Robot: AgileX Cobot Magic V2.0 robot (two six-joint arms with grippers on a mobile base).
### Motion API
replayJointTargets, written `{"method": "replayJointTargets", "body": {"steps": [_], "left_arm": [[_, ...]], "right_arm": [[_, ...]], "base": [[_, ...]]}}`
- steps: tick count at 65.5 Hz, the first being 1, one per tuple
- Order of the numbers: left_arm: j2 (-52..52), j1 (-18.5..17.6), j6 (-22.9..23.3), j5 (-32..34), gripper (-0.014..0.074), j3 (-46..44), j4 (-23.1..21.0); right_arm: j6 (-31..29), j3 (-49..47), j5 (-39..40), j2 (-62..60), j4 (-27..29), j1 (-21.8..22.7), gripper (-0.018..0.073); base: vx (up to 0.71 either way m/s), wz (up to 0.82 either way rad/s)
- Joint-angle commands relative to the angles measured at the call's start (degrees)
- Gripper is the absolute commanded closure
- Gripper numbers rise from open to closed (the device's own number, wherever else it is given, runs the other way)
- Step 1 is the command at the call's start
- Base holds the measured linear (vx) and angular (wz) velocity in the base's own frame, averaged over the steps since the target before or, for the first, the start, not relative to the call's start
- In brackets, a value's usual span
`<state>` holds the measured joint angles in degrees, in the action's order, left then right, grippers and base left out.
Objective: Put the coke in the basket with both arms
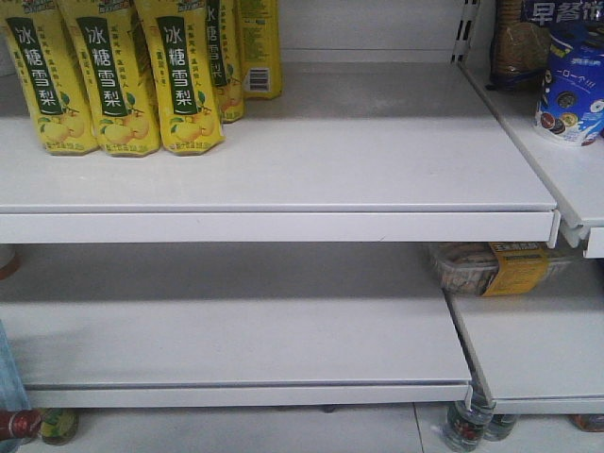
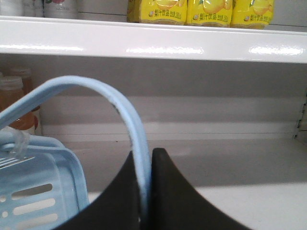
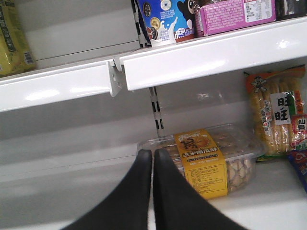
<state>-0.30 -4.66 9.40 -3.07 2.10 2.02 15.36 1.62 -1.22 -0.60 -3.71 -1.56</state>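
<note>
- Exterior front-facing view: two white shelves [image 1: 283, 179] run across the frame. Yellow drink cartons [image 1: 113, 75] stand at the far left of the upper one. No arm or gripper appears here, only part of the light blue basket at the lower left edge. No coke can be identified; the bottles [image 1: 467, 425] below the lowest shelf are cut off and too small to name.
- Left wrist-mounted view: the left gripper [image 2: 145, 191] is clamped on the hoop handle [image 2: 96, 91] of the light blue basket [image 2: 38, 191]. The handle arches up and to the left from the jaws, and the basket body hangs at lower left, cut off by the frame edge. Its interior is not visible, so its contents cannot be judged.
- Right wrist-mounted view: the right gripper [image 3: 153, 187] has its jaws pressed together with nothing between them. A clear snack box with a yellow label [image 3: 206, 163] lies just beyond it to the right. No coke shows in this view, so its direction from the free arm cannot be told.
</note>
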Motion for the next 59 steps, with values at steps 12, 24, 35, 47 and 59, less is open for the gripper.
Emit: {"method": "replayJointTargets", "body": {"steps": [12,24,35,47,59], "left_arm": [[-1.23,-0.09,-2.31,8.89,0.0603,0.13,2.39],[-1.23,-0.09,-2.31,8.89,0.0603,0.13,2.39],[-1.23,-0.09,-2.31,8.89,0.0603,0.13,2.39],[-1.23,-0.09,-2.31,8.89,0.0603,0.13,2.39],[-1.23,-0.09,-2.31,8.89,0.0603,0.13,2.39]], "right_arm": [[-0.24,0.63,4.65,-1.03,-0.61,0.3,0.0564],[-0.24,0.63,4.65,-1.03,-0.61,0.3,0.0564],[-0.24,0.63,4.65,-1.03,-0.61,0.3,0.0564],[-0.24,0.63,4.65,-1.03,-0.61,0.3,0.0564],[-0.24,0.63,4.65,-1.03,-0.61,0.3,0.0564]], "base": [[0.0,0.0],[0.0,0.0],[0.0,0.0],[0.0,0.0],[0.0,0.0]]}}
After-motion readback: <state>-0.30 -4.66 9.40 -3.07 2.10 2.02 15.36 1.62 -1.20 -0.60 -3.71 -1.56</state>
